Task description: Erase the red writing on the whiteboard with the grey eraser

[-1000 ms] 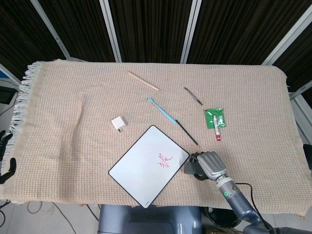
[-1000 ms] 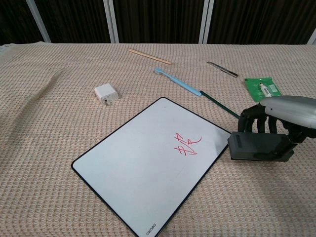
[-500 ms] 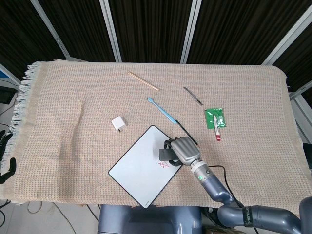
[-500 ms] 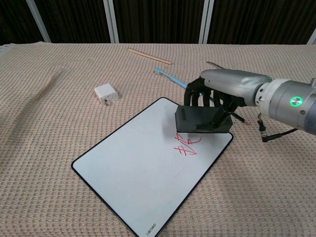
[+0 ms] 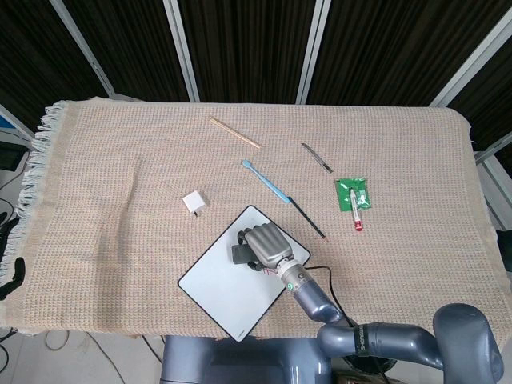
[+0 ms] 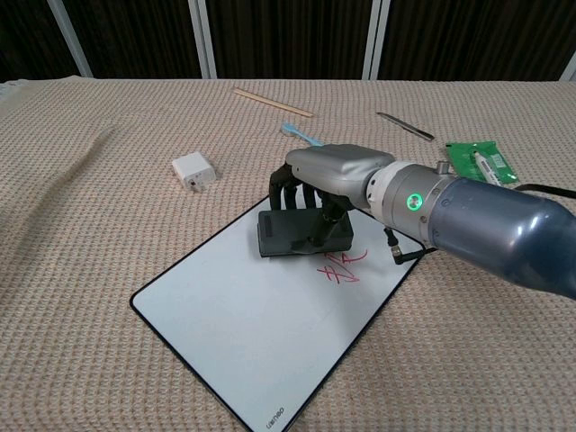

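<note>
1. The red writing (image 6: 342,265) is sitting on the white rectangular whiteboard with a black rim (image 6: 216,315), near its right corner, not yet wiped as far as the chest view shows.
2. The dark grey block eraser (image 6: 304,232) is hovering at or on the board just up-left of the marks; I cannot tell whether it is touching.
3. The right hand (image 6: 315,184) is gripping the eraser from above, fingers curled round it.
4. The wiping step looks about to start: next, I judge, the eraser needs pressing flat and dragging across the red strokes.
5. The left hand is barely showing at the head view's left edge, state unclear.
6. A small white charger plug (image 6: 193,170) and a light blue toothbrush (image 5: 264,178) are lying nearby on the woven beige cloth-covered surface (image 6: 90,225).
</note>
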